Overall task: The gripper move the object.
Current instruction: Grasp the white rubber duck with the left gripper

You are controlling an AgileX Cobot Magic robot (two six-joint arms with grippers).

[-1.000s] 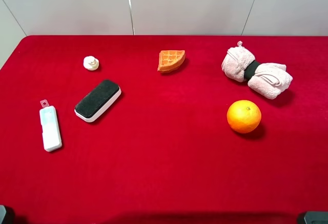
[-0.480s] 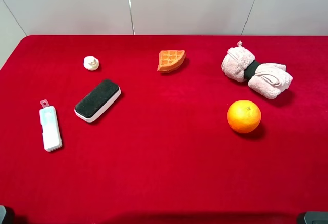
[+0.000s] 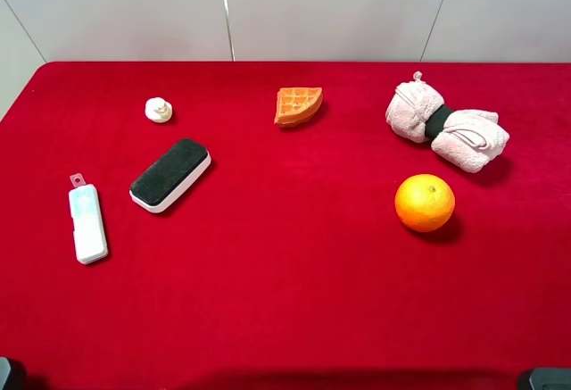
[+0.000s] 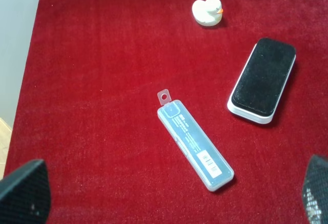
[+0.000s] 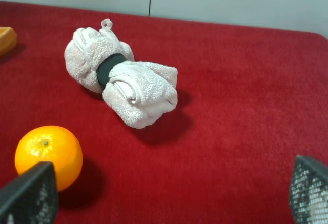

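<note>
Jaws of my black left claw (image 4: pixel 169 192) and right claw (image 5: pixel 169 194) stand wide apart, holding nothing. The small cream-white duck-shaped knob (image 3: pixel 159 110) sits far left, beyond the black-topped white eraser (image 3: pixel 170 174).

Little of the robot shows. Of the left gripper (image 4: pixel 169 190) only two fingertips (image 4: pixel 23 196) are in frame: black to dark grey, rounded wedge shapes, their faces covered in a fine dotted grid texture. The right gripper (image 5: pixel 168 193) shows the same kind of fingertips (image 5: pixel 28 196): dark grey with fine mesh-like dimpling and a paler sheen along the edges. In the exterior high view there is a small black stub (image 3: pixel 7 375) at the near left corner and a flat-topped black block (image 3: pixel 544 378) at the near right. Both are cropped, so which part of the robot they are cannot be told.
</note>
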